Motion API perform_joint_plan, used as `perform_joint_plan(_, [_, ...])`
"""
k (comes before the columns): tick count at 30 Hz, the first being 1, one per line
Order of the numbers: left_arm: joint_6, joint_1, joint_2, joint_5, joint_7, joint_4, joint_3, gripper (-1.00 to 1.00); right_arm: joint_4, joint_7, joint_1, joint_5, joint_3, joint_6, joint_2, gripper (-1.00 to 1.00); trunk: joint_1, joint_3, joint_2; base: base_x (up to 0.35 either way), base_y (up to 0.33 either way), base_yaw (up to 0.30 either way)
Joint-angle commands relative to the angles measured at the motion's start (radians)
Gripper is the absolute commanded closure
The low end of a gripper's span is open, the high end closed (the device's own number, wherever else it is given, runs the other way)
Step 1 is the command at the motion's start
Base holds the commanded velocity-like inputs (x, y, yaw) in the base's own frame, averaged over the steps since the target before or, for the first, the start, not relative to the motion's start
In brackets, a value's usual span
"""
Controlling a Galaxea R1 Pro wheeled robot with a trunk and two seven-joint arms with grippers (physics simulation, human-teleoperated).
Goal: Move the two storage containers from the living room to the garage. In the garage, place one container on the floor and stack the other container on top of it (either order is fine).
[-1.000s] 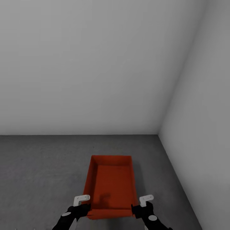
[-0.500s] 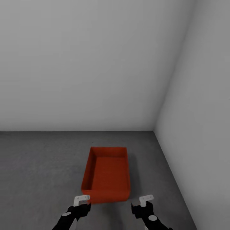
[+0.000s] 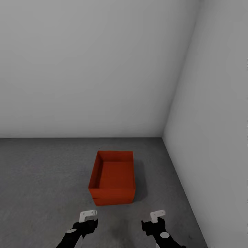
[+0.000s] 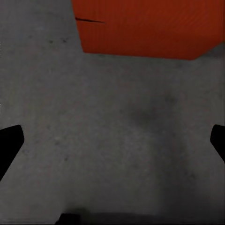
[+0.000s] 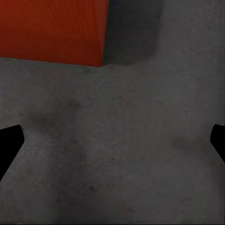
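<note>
Storage container point(image 3: 112, 179) sits on garage floor point(image 3: 41, 179) near right wall; both grippers' jaws wide, empty; risk: second container stacked off-centre slides off thin rim.

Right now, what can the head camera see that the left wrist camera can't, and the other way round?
Head view alone: the storage container's open inside, the pale grey walls meeting in a corner, and both the left gripper and right gripper hanging apart from the bin. Left wrist view alone: a close-up of the thin dark line on the container's outer wall. Both: the orange-red container resting on the dark grey concrete floor.
</note>
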Motion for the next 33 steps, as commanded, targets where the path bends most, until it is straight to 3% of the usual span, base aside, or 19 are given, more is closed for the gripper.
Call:
perform_joint_plan(1, [0.006,0.0,-0.001,0.007,0.002,-0.002,0.002,-1.0,0.001,-0.007,-0.001,0.002,0.007,-0.002,0.0,-1.0,-0.005,0.002,0.007,-0.332,-0.005,0.0])
perform_joint_plan(7, [0.006,0.0,-0.001,0.007,0.001,-0.002,0.001,-1.0,0.001,-0.007,-0.001,0.002,0.007,-0.002,0.0,-1.0,-0.028,0.021,0.049,-0.2,-0.001,0.0])
perform_joint_plan(19, [0.005,0.0,0.0,0.009,0.0,-0.002,0.002,-1.0,0.001,-0.007,-0.001,0.001,0.007,-0.003,0.0,-1.0,-0.074,0.059,0.133,-0.008,0.0,0.0])
perform_joint_plan(29, [0.004,0.0,0.024,0.01,0.003,0.007,0.005,-1.0,0.001,-0.008,-0.001,-0.004,0.005,-0.003,0.0,-1.0,-0.112,0.09,0.203,0.0,0.0,0.0])
perform_joint_plan(33, [-0.03,0.0,0.036,0.01,0.003,0.068,0.005,-1.0,0.003,-0.008,-0.001,-0.005,0.005,-0.002,0.0,-1.0,-0.127,0.103,0.231,0.0,0.0,0.0])
